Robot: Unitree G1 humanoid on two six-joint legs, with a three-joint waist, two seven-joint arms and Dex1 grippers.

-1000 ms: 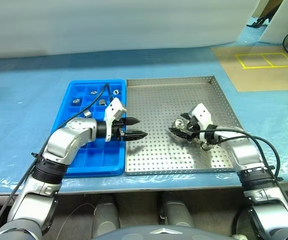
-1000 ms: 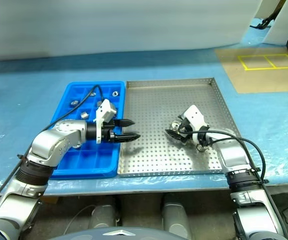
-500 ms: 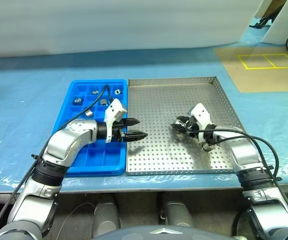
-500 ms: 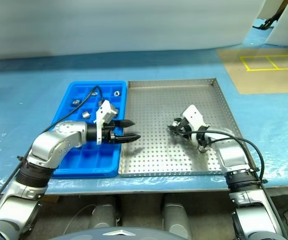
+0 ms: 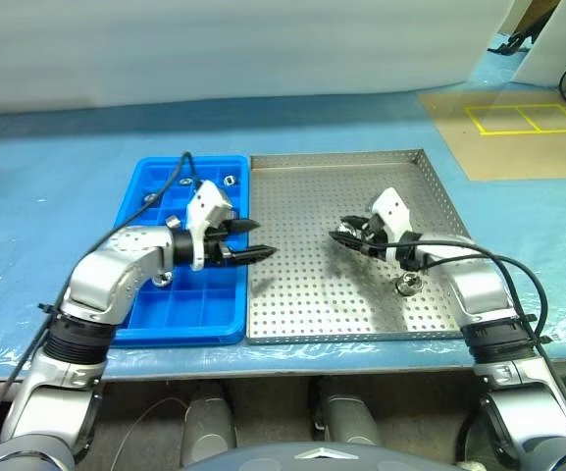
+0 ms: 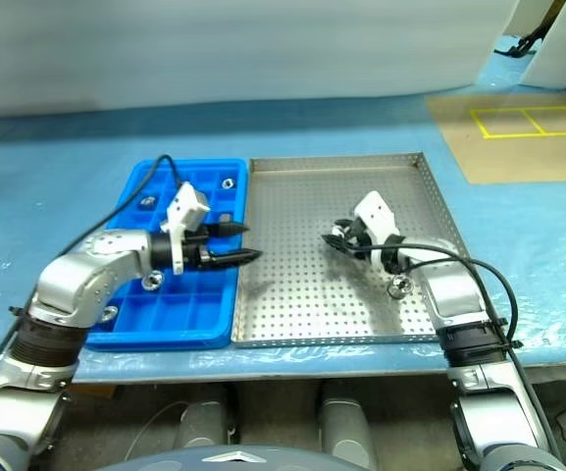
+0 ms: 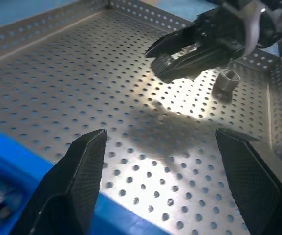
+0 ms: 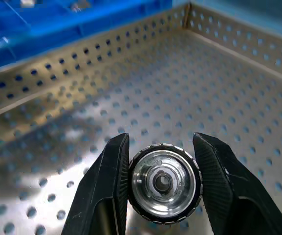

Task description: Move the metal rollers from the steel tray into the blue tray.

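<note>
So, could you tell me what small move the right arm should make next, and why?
Probably carry it left toward the blue tray: the right gripper is shut on a metal roller, held clear above the steel tray, with another roller remaining there.

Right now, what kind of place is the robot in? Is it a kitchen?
Not a kitchen, more likely a workshop or a robot test lab. It works at a table under blue sheeting, sorting shiny metal rollers from a steel tray full of holes into a blue tray, and yellow tape squares mark the tabletop.
</note>
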